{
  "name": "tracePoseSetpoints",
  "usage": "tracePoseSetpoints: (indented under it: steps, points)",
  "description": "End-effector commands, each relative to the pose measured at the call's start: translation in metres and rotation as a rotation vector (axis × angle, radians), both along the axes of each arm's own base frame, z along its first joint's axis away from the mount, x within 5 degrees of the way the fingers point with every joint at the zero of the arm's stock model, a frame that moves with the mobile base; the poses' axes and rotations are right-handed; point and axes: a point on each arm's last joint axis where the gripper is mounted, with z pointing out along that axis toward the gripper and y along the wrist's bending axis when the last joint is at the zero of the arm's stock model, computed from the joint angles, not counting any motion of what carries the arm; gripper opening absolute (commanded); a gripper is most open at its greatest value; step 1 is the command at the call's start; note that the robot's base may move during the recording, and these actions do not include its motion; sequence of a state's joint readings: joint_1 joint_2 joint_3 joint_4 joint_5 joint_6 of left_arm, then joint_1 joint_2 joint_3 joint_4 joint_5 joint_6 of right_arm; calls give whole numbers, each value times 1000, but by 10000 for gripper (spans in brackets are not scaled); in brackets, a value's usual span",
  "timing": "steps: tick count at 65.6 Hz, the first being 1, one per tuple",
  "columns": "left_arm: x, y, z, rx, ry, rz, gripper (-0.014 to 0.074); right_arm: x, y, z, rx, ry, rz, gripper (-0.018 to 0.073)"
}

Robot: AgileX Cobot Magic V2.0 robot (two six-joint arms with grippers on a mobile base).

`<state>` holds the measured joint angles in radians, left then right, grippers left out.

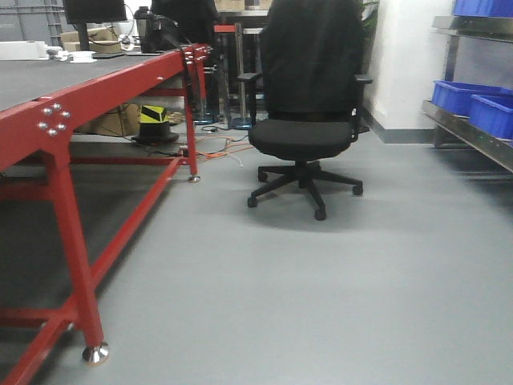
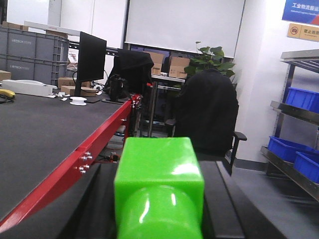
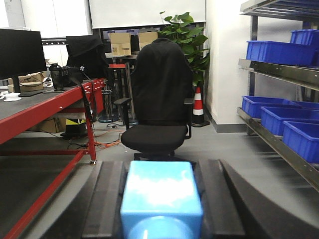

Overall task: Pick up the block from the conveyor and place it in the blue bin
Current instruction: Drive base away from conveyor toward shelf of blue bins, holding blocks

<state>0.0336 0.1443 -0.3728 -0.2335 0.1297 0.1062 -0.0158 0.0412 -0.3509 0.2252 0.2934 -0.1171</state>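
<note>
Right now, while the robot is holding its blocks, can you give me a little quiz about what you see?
1. True or false: the left gripper holds a red block.
2. What stands on the floor beside the conveyor? A) black chair B) ladder C) bicycle
3. Fill in: the right gripper holds a light ____ block.
Key: 1 false, it holds the green block. 2 A. 3 blue, the blue block.

Place: you're on an industrial lab or logistics test floor, not in a home.
Line: red steel frame (image 1: pixel 72 233) carrying the dark conveyor (image 2: pixel 35 134).
Storage: blue bins (image 3: pixel 276 52) on metal shelving (image 3: pixel 279 70) beside you.
Desk end: monitor (image 2: pixel 90 59), grey crates (image 2: pixel 32 55), cardboard boxes (image 3: pixel 121 44).
Floor: smooth grey floor (image 1: pixel 321 305), office chair (image 1: pixel 309 80), traffic cone (image 3: pixel 198 102).
Wall: blue sign (image 2: pixel 300 10) with Chinese characters.
</note>
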Motion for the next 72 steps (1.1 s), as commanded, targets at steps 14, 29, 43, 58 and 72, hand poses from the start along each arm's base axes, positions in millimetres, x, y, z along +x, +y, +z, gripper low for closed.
tracePoseSetpoints:
  steps: [14, 29, 43, 58, 72]
  points:
    - [-1, 0, 1, -4, -15, 3, -111, -1, 0, 2, -3, -27, -5, -167]
    - [-1, 0, 1, -4, -15, 3, -111, -1, 0, 2, -3, -27, -5, -167]
    - [-1, 0, 1, -4, -15, 3, -111, -1, 0, 2, -3, -27, -5, -167]
    - [-1, 0, 1, -4, -15, 3, -111, -1, 0, 2, -3, -27, -5, -167]
    - [-1, 0, 1, -4, -15, 3, -111, -1, 0, 2, -3, -27, -5, -167]
